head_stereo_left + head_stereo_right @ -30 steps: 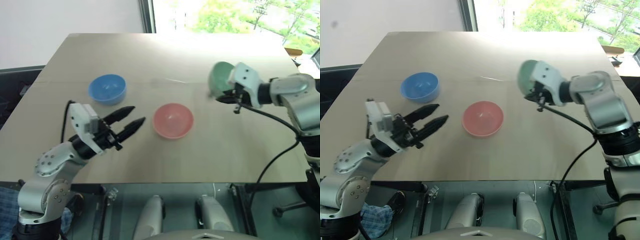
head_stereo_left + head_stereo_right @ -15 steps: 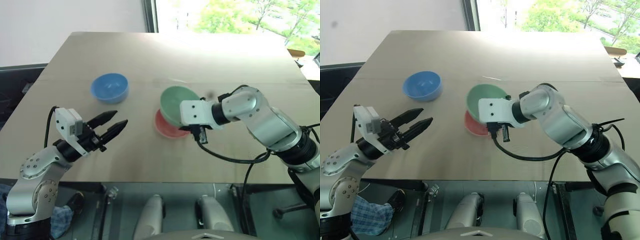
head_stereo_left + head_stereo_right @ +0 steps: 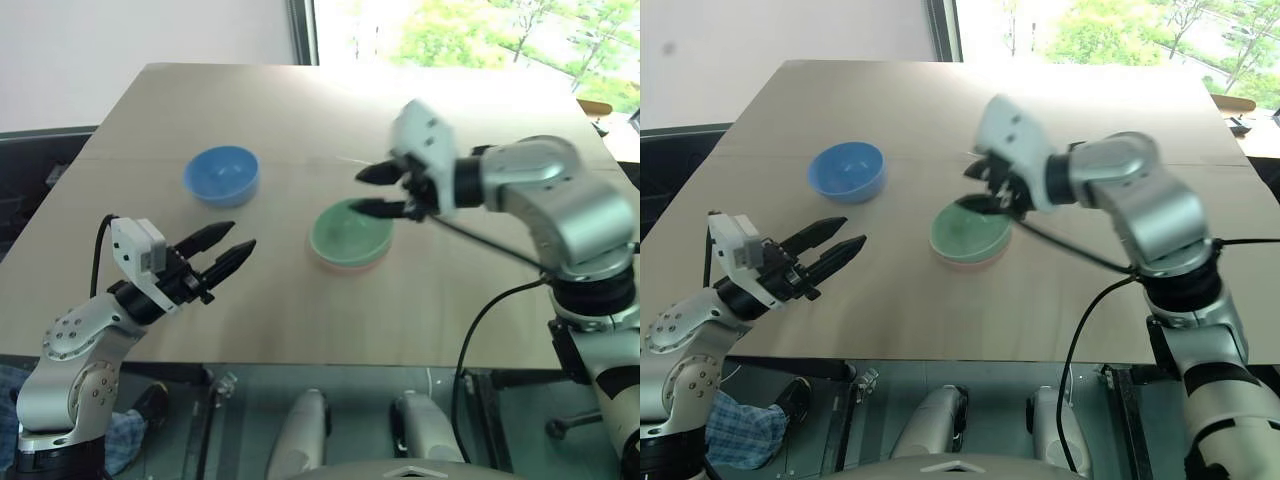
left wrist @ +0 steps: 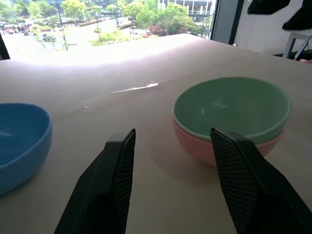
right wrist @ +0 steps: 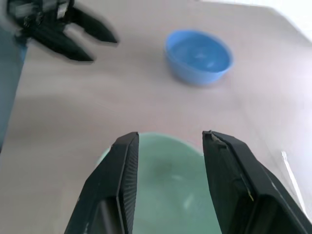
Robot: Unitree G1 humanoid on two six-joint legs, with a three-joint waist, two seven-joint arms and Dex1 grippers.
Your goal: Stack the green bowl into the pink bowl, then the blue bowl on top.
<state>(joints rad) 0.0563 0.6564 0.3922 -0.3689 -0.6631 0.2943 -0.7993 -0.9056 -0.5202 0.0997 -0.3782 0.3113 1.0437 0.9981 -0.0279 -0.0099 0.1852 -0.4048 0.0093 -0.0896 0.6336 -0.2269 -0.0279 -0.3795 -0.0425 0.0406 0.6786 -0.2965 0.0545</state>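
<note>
Head view, bowls: small round mint-green plastic bowl point(image 3: 350, 232) nested in small round salmon-pink plastic bowl point(image 3: 345, 263) mid-bench; small round sky-blue plastic bowl point(image 3: 221, 175) well apart to their left
Head view, bench: light wooden bench point(image 3: 300, 110)
Head view, pincers: right pincer point(image 3: 378, 190) above green bowl's far rim, fingers apart, empty; left pincer point(image 3: 222, 245) near bench's front left, fingers apart, empty
Left wrist view: nested pair and blue bowl beyond spread fingers point(image 4: 117, 165)
Right wrist view: green bowl below parted fingers point(image 5: 124, 165); blue bowl and left pincer beyond
</note>
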